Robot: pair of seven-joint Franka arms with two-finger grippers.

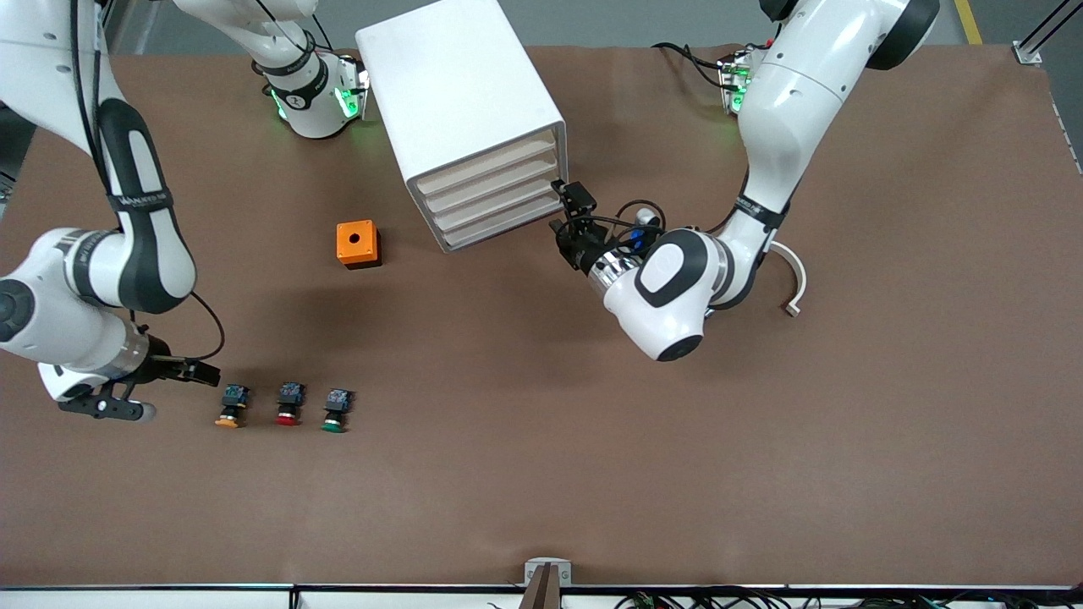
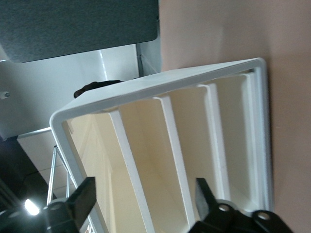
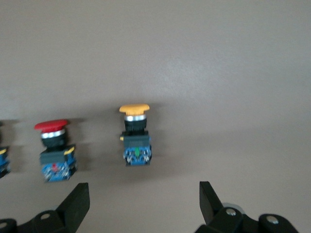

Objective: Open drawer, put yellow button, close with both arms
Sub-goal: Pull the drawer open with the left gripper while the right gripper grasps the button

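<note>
The white cabinet [image 1: 461,93] stands at the table's edge nearest the arms' bases, with all four drawers shut. The uppermost drawer [image 1: 486,165] also shows in the left wrist view [image 2: 95,145]. My left gripper [image 1: 565,211] is open and empty, close in front of the drawer fronts at the cabinet's corner toward the left arm's end [image 2: 145,199]. The yellow button [image 1: 230,408] lies on the table, cap toward the front camera. My right gripper [image 1: 188,385] is open and empty high above the table, off to the side of it. In the right wrist view [image 3: 143,199] the yellow button [image 3: 136,138] lies ahead of the open fingers, untouched.
A red-capped button [image 1: 288,404] [image 3: 54,150] and a green-capped button [image 1: 337,410] lie in a row beside the yellow one. An orange box [image 1: 358,244] with a round hole sits between the buttons and the cabinet. A white curved piece [image 1: 793,283] shows by the left arm.
</note>
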